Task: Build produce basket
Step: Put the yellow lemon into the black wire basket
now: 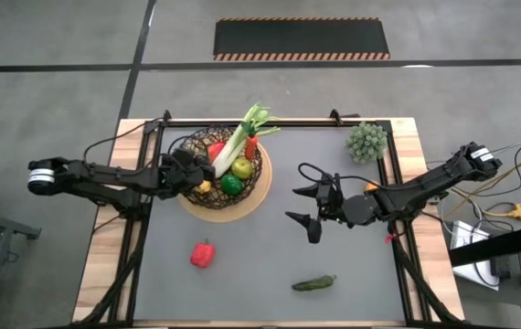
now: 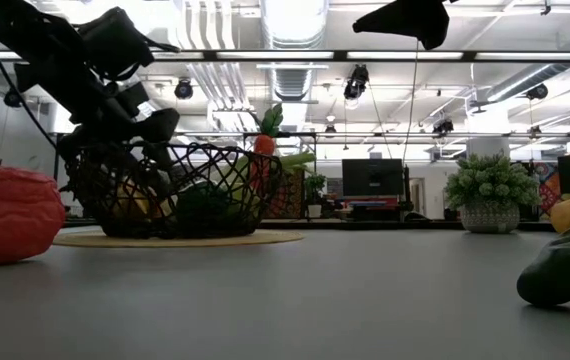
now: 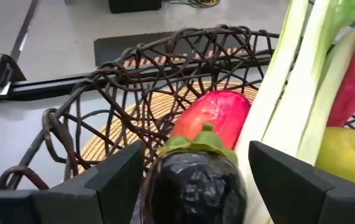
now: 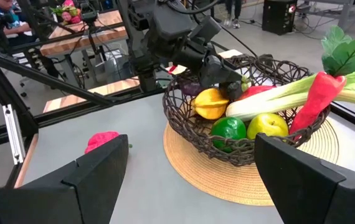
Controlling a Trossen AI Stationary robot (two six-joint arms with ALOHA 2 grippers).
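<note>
From above, the left gripper (image 1: 190, 174) sits spread open inside the dark woven wire basket (image 1: 259, 178); the right gripper (image 1: 313, 208) hangs open mid-table. Its wrist camera shows a glossy purple eggplant (image 3: 193, 190) between the fingers, looks released but I can't swear. A loose red pepper (image 1: 203, 253) and dark cucumber (image 1: 314, 283) lie on the grey mat.
</note>
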